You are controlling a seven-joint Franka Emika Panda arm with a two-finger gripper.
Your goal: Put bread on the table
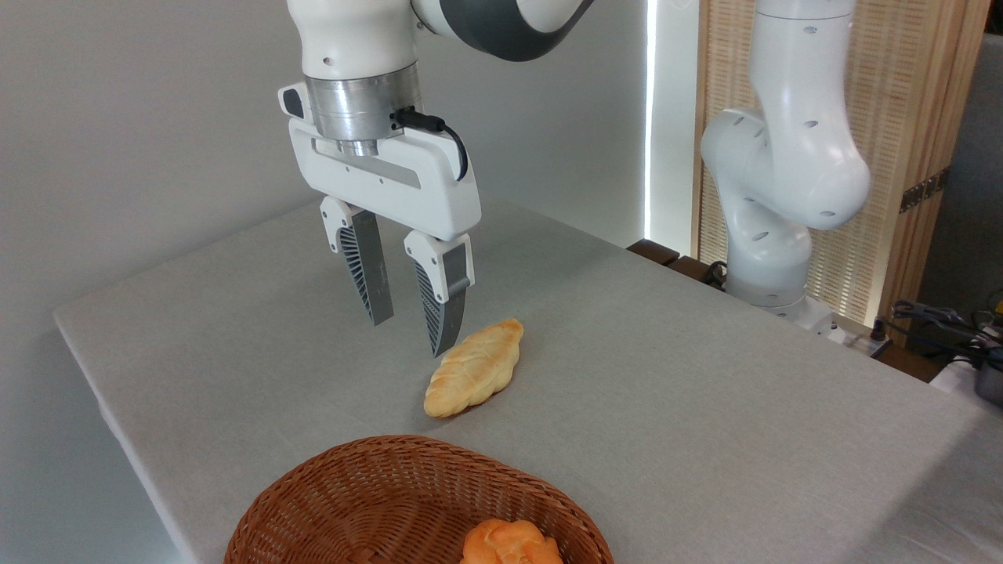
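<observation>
The bread [511, 543], a lumpy deep-orange knotted bun, lies inside the brown wicker basket [345, 501] at the bottom edge of the picture, partly cut off. My gripper [407, 333] hangs above the grey table [705, 407], well behind the basket, its two ribbed fingers apart and nothing between them. Its right fingertip [440, 345] is close to the near end of a longer, paler ridged loaf [474, 366] that rests on the cloth.
The arm's white base [776, 204] stands beyond the middle of the table's far right edge. Cables and dark gear [956, 329] lie off the right edge. The table's left edge runs diagonally from the back toward the basket.
</observation>
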